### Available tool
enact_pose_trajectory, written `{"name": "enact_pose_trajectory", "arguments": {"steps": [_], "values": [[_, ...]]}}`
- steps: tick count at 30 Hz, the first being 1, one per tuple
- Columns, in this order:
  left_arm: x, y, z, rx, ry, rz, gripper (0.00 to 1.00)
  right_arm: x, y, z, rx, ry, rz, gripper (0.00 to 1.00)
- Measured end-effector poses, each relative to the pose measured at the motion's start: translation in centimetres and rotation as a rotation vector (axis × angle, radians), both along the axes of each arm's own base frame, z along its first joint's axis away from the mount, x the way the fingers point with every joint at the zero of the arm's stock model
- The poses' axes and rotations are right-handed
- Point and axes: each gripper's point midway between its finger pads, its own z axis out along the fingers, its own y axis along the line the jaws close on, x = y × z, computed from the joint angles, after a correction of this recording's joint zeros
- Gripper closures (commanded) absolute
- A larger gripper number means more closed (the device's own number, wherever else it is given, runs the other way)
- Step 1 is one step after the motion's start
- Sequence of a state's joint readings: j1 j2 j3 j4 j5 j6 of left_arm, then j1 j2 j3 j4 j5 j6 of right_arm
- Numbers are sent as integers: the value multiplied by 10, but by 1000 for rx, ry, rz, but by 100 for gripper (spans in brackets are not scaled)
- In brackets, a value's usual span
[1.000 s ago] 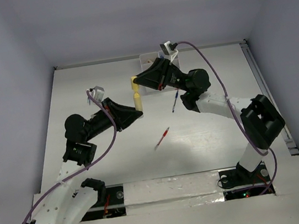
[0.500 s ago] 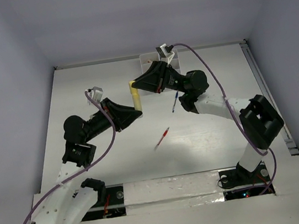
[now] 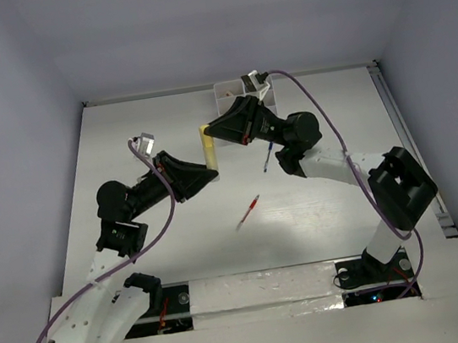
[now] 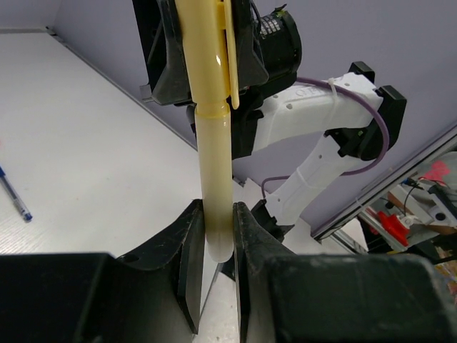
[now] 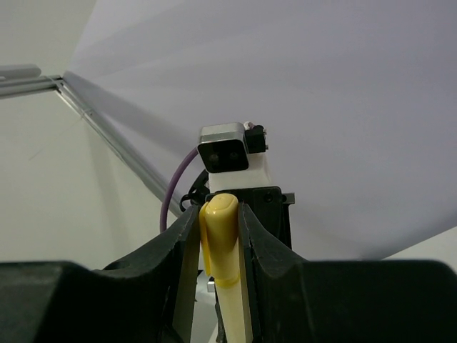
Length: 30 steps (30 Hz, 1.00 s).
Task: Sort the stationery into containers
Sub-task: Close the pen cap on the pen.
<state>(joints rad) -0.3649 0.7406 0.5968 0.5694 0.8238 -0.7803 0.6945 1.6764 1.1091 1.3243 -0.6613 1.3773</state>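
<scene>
A cream marker with a yellow cap (image 3: 208, 149) hangs in the air between both arms. My left gripper (image 3: 215, 173) is shut on its cream body end (image 4: 217, 214). My right gripper (image 3: 208, 129) is shut on its yellow cap (image 5: 223, 239). The white organizer tray (image 3: 223, 92) stands at the far middle edge, mostly hidden behind the right arm. A red pen (image 3: 249, 212) lies on the table in the middle. A blue pen (image 3: 269, 156) lies to the right of the marker, and shows at the left edge of the left wrist view (image 4: 16, 195).
The white table (image 3: 124, 152) has a metal rail (image 3: 409, 146) along its right edge. Purple cables loop over both arms. The arm bases sit at the near edge.
The right gripper and the marker's cap end have shifted slightly toward the near edge. The left gripper has barely moved. Both stay shut on the marker.
</scene>
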Motion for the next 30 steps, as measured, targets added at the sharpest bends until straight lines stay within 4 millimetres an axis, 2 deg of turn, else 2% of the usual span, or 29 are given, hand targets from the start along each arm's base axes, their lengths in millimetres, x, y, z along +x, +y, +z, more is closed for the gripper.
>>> {"name": "enact_pose_trajectory", "arguments": {"steps": [7,16,25,30], "values": [[-7,-1,10,-34,-5,-35,100,-10,-6,11,19,-66,-21,100],[-17,-6,17,-41,-15,-108,100,-27,-13,15,27,-169,-76,100],[-25,-8,30,-18,-26,-161,100,-34,-15,22,26,-194,-137,100],[-29,-9,30,16,-4,-194,100,-37,-18,18,11,-184,-204,100]]}}
